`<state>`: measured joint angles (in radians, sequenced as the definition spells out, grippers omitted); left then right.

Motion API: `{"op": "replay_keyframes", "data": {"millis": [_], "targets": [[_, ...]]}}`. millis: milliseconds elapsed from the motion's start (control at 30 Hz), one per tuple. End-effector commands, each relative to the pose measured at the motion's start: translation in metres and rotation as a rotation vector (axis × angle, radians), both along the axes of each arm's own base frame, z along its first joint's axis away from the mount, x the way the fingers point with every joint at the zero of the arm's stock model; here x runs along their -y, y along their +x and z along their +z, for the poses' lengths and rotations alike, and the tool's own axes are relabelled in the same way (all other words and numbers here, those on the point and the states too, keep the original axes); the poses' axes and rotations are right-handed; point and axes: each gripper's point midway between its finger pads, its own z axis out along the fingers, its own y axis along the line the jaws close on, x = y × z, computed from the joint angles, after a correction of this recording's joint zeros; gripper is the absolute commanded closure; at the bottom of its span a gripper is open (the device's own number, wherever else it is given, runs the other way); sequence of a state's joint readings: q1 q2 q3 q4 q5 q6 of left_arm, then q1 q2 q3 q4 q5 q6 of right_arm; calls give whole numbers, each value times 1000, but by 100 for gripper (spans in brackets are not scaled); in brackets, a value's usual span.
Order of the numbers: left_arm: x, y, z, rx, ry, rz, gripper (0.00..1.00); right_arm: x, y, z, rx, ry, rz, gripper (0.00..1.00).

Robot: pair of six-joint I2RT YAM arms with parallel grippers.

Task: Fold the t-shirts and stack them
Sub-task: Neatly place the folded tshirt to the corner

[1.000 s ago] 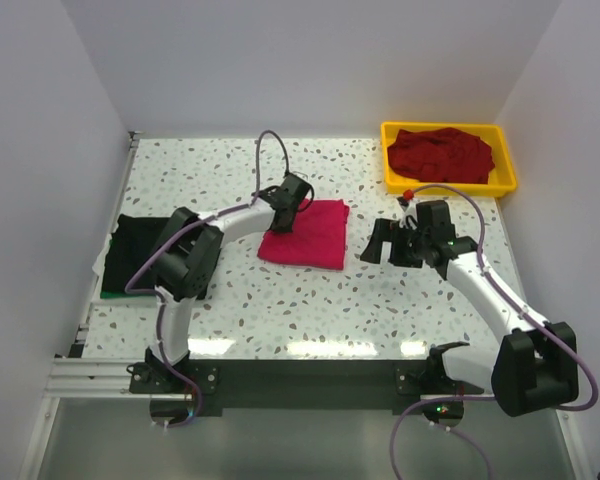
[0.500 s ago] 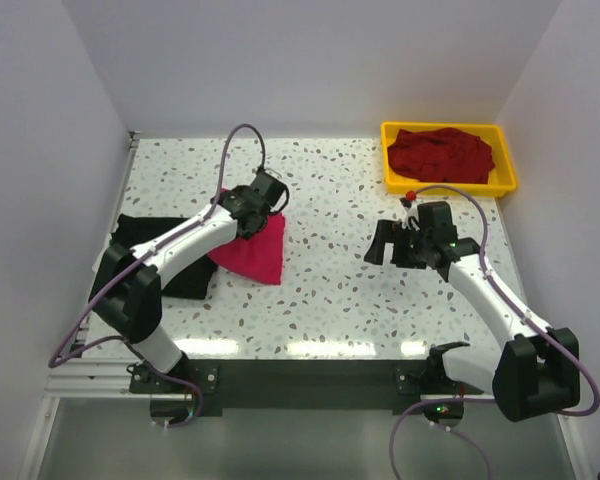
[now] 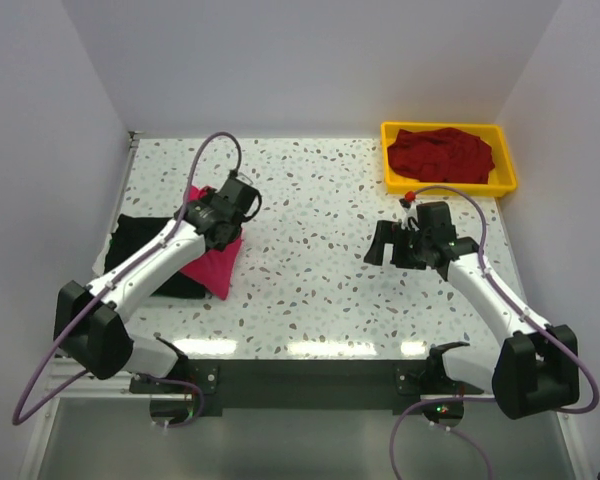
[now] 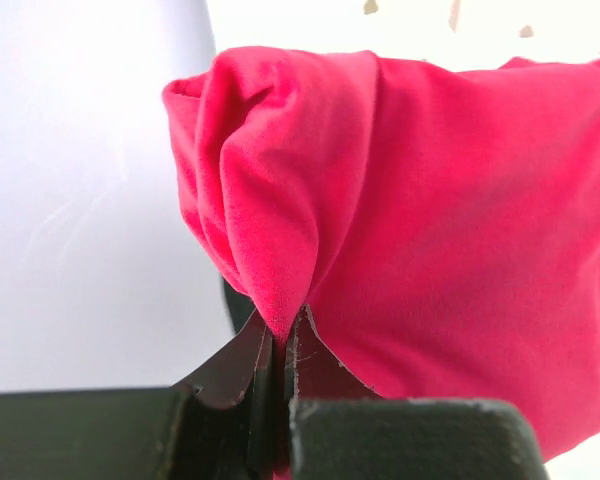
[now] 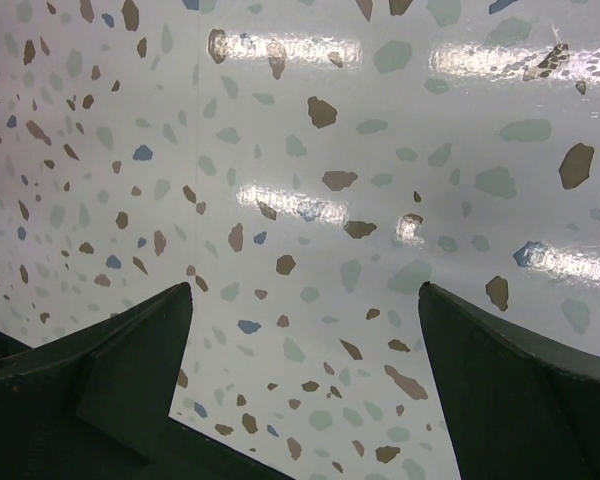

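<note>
My left gripper (image 3: 218,226) is shut on a pinched fold of the bright pink-red t-shirt (image 3: 213,266). The shirt hangs bunched at the table's left, over the right edge of the flat black t-shirt (image 3: 132,237). In the left wrist view the jaws (image 4: 280,345) clamp the pink fabric (image 4: 440,200), which fills most of the frame. The dark maroon t-shirt (image 3: 440,152) lies crumpled in the yellow tray (image 3: 389,178) at the back right. My right gripper (image 3: 381,244) hovers open over bare table, right of centre, with nothing between its fingers (image 5: 130,350).
The speckled tabletop (image 3: 320,280) stretches between the two arms. White walls enclose the left, back and right sides. The left arm's cable (image 3: 212,145) loops above the table. The black shirt reaches the table's left edge.
The left arm has carried the pink-red t-shirt leftward from the table's middle to the black shirt; the shirt now hangs bunched. The right arm has stayed still and open.
</note>
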<state>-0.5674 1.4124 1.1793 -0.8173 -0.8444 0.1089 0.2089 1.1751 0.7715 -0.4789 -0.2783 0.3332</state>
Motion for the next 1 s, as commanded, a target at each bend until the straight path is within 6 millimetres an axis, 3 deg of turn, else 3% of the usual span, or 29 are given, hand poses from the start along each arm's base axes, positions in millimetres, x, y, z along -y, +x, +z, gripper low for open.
{"op": "replay_keyframes", "data": {"millis": [0, 133, 300, 467, 733, 833, 967], "targets": [[-24, -5, 32, 55, 96, 16, 100, 2, 1, -4, -6, -11, -4, 1], [-22, -9, 42, 32, 73, -6, 100, 1, 3, -10, -30, -14, -2, 1], [-6, -1, 69, 91, -43, -48, 100, 1, 3, -16, -42, -18, -3, 1], [-3, 0, 92, 132, -80, -54, 100, 1, 3, -18, -46, -21, -8, 1], [-10, -13, 93, 114, -86, -45, 100, 1, 3, -20, -58, -20, -5, 1], [-28, -22, 95, 143, -27, 48, 100, 1, 3, -20, -62, -20, -8, 1], [-48, -26, 70, 110, 62, 108, 100, -2, 2, -19, -62, -5, 4, 1]]}}
